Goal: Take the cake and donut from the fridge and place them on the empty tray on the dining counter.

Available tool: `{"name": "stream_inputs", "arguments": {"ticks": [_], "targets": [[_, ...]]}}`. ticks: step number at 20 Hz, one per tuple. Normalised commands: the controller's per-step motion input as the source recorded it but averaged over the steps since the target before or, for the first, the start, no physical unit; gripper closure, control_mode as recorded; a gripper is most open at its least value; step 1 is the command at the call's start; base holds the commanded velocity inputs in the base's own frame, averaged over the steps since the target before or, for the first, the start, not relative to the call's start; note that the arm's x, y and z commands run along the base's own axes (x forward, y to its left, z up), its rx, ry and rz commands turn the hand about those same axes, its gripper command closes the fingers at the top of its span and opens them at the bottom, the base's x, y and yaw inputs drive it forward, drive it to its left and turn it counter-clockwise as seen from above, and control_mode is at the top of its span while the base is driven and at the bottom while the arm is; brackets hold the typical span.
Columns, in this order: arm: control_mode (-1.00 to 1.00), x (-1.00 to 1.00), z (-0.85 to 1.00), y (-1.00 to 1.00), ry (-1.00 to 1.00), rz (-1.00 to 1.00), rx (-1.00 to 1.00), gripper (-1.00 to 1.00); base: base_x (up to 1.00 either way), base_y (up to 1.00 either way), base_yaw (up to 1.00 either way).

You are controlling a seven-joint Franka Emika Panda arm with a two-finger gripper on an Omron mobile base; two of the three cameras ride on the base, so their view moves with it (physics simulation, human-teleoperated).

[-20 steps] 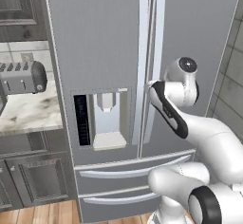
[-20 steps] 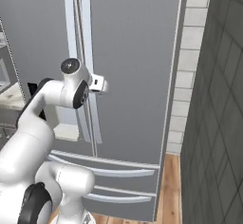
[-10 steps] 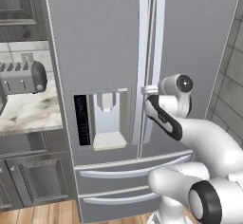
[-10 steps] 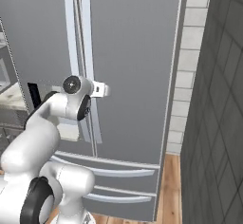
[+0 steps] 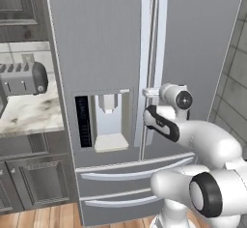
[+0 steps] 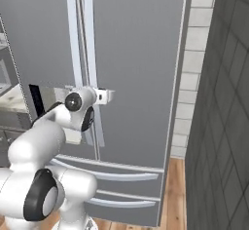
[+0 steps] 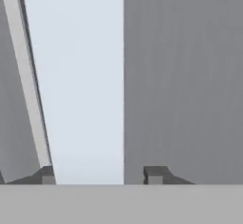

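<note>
The grey steel fridge [image 5: 106,38] [image 6: 141,53] stands straight ahead with both doors closed, so the cake and donut are hidden. My gripper [image 5: 150,92] [image 6: 104,96] is at mid-height on the right door's long vertical handle [image 5: 162,53] [image 6: 89,39]. In the hand view the pale handle [image 7: 85,76] runs between my two dark fingertips [image 7: 47,174], and the gripper [image 7: 100,174] has its jaws still open around it. The left door's handle [image 7: 26,76] shows beside it. The tray and dining counter are out of view.
A toaster [image 5: 21,79] sits on the marbled wall counter [image 5: 29,118] left of the fridge, above dark cabinets [image 5: 34,188]. The water dispenser [image 5: 108,121] and bottom drawers [image 5: 130,174] are below my hand. A tiled wall [image 6: 219,126] closes the right side.
The arm's elbow has dropped and the hand has pushed forward onto the right door handle. The fingers are still open around it. The fridge doors have not moved.
</note>
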Motion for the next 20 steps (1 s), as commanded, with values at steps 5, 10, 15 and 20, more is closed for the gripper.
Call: {"name": "stream_inputs", "arguments": {"ticks": [5, 10, 15, 20], "targets": [[-1.0, -0.39, 0.0, -0.71, -0.2, -0.17, 0.0, 1.0, 0.0, 0.0, 0.0], [-1.0, -0.93, 0.07, -0.95, -0.19, -0.19, 0.0, 1.0, 0.0, 0.0, 0.0], [-1.0, -1.0, 0.11, -1.0, -0.17, -0.17, 0.0, 1.0, 0.0, 0.0, 0.0], [-1.0, -0.99, 0.0, -1.0, -0.13, -0.14, 0.01, 1.0, 0.0, 0.0, 0.0]]}}
